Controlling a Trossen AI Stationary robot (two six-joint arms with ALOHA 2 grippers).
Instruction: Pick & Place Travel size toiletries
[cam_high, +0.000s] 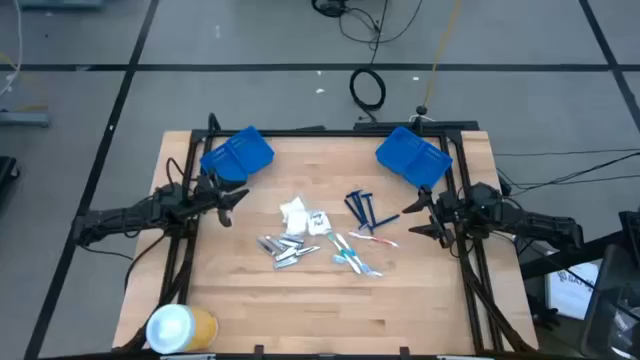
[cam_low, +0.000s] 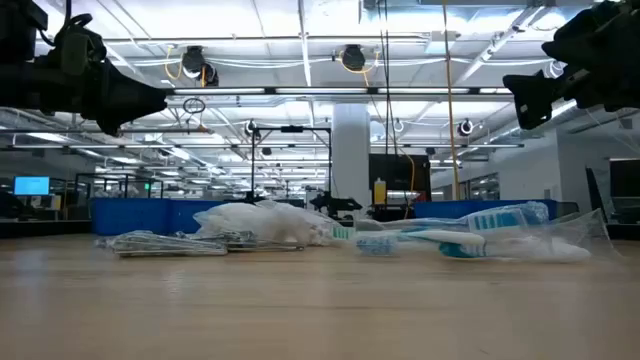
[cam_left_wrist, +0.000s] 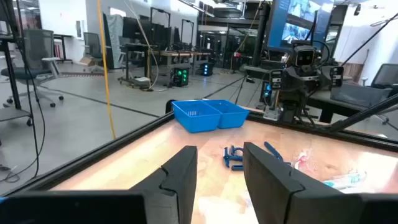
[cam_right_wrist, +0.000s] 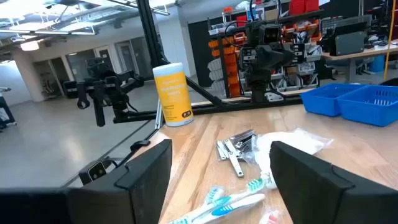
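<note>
The travel size toiletries lie loose at the middle of the wooden table (cam_high: 330, 310). They are white packets (cam_high: 295, 211), silver nail clippers, dark blue razors (cam_high: 362, 208) and thin toothbrushes (cam_high: 355, 252), all resting flat on the wood. My left gripper (cam_high: 232, 205) hovers at the table's left side, open, with nothing between its fingers (cam_left_wrist: 221, 155). My right gripper (cam_high: 418, 218) hovers at the right side, beside the razors, open wide and empty (cam_right_wrist: 221, 149). In the low view both grippers hang well above the tabletop, the left (cam_low: 150, 100) and the right (cam_low: 525, 100).
A blue bin (cam_high: 237, 153) stands at the far left corner and a second blue bin (cam_high: 413, 155) at the far right. A yellow-and-white canister (cam_high: 180, 327) stands at the near left corner. Black frame rails (cam_high: 470, 270) run along the table's edges.
</note>
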